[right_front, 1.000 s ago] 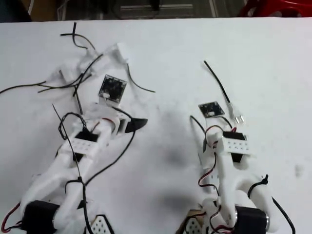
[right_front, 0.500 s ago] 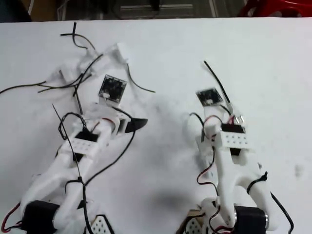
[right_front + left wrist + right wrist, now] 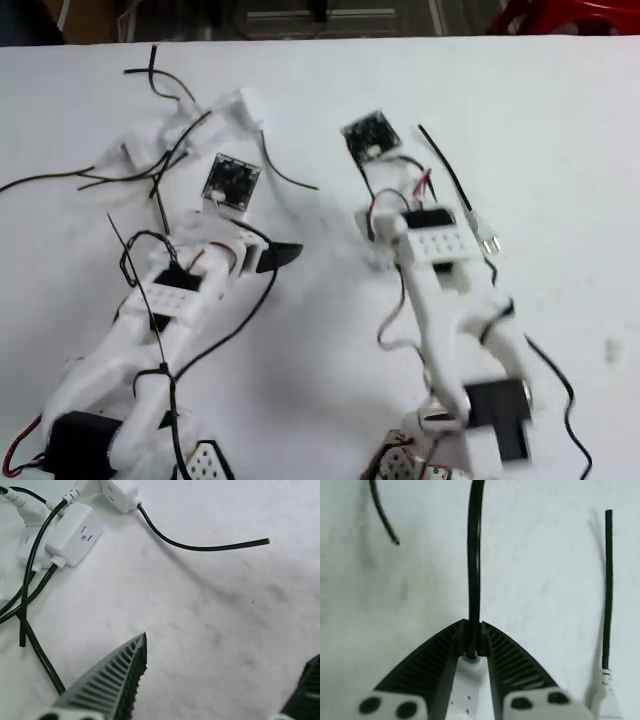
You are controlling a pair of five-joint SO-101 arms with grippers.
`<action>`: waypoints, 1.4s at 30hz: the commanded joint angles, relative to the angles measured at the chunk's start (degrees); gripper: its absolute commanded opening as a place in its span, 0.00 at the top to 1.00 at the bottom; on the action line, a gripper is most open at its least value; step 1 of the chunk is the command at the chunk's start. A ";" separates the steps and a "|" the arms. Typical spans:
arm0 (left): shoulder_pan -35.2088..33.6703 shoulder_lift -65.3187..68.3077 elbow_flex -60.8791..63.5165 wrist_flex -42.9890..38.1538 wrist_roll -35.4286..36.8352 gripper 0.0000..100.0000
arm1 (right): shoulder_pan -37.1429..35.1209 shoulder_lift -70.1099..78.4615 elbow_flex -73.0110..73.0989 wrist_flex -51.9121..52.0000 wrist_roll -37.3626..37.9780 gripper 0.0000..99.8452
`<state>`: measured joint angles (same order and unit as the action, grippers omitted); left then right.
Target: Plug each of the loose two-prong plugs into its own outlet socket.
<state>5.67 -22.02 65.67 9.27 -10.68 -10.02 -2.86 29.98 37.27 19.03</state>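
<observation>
Left tool [image 3: 230, 650] spread wide; right tool [image 3: 474, 627] pinched on socket's cord end, arm outstretched.

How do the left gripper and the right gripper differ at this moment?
The left gripper is open, its jaws spread wide; the right gripper is shut. The left gripper holds nothing, with bare table between its jaws; the right gripper clamps a white outlet socket, whose black cord runs straight out past its tips. Both have ribbed, pointed jaws.
</observation>
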 commanded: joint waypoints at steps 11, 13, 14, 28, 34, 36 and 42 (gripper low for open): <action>0.57 -2.33 -0.35 -0.88 -0.53 0.55 | 4.09 43.47 -58.90 19.74 -27.34 0.97; 0.57 -2.33 -0.35 -0.88 -0.53 0.55 | 4.26 46.73 -64.70 23.52 -27.52 0.95; 0.57 -2.33 -0.35 -0.88 -0.53 0.55 | 4.70 48.13 -67.34 25.45 -27.60 0.92; 0.57 -2.33 -0.35 -0.88 -0.53 0.55 | 10.42 51.74 -105.58 57.89 -10.73 0.71; 0.57 -2.33 -0.35 -0.88 -0.53 0.55 | 18.15 52.09 -99.87 61.23 4.84 0.75; 0.57 -2.33 -0.35 -0.88 -0.53 0.55 | 20.62 52.35 -95.47 61.23 7.12 0.76; 0.57 -2.33 -0.35 -0.88 -0.53 0.55 | 24.22 55.43 -87.74 61.14 11.78 0.77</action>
<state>5.67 -22.02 65.67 9.27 -10.68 12.92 52.26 -58.99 97.93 28.79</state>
